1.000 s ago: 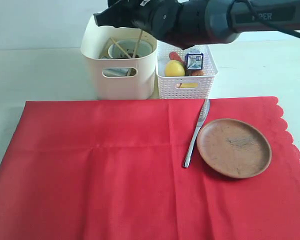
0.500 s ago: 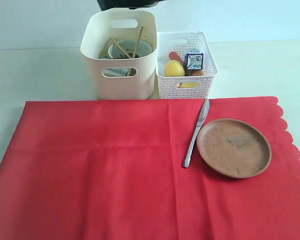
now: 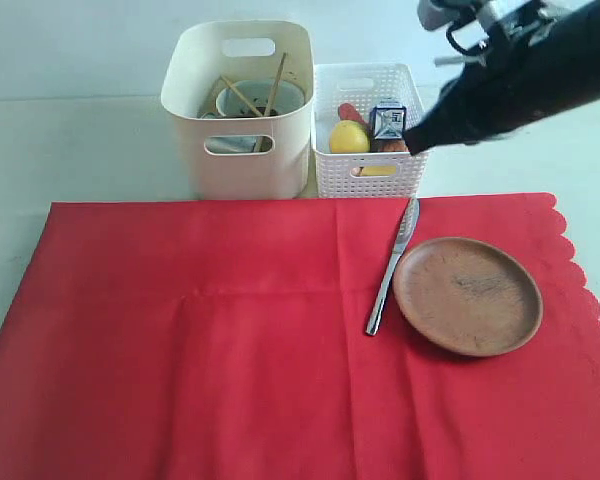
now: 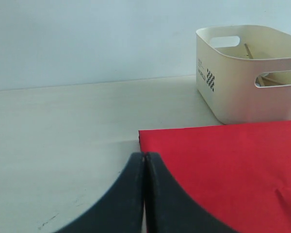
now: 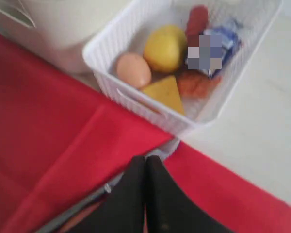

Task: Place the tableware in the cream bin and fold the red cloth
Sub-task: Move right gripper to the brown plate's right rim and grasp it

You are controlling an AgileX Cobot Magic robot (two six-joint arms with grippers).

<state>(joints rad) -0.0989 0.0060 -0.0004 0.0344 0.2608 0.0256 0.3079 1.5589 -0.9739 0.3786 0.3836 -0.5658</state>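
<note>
The left claw (image 4: 144, 162) is pressed shut and empty beside the red cloth's (image 4: 223, 165) corner. The cream bin (image 3: 285, 150) holds chopsticks (image 3: 276, 85) and what looks like a bowl (image 3: 255, 98). The white basket (image 3: 380, 185) holds food. The knife (image 3: 390, 268) and plate (image 3: 468, 295) lie on the cloth near the right claw (image 5: 145, 165), which is also closed and empty.

Ext view: large bright red cloth (image 3: 230, 350) runs off btm + both side edges; tall cream plastic bin (image 3: 238, 120) wall hides most contents. R wrist view blurred: small blue-white carton (image 5: 211, 46) face unreadable, silver table knife (image 5: 77, 208) partly behind right black gripper (image 5: 145, 160)
</note>
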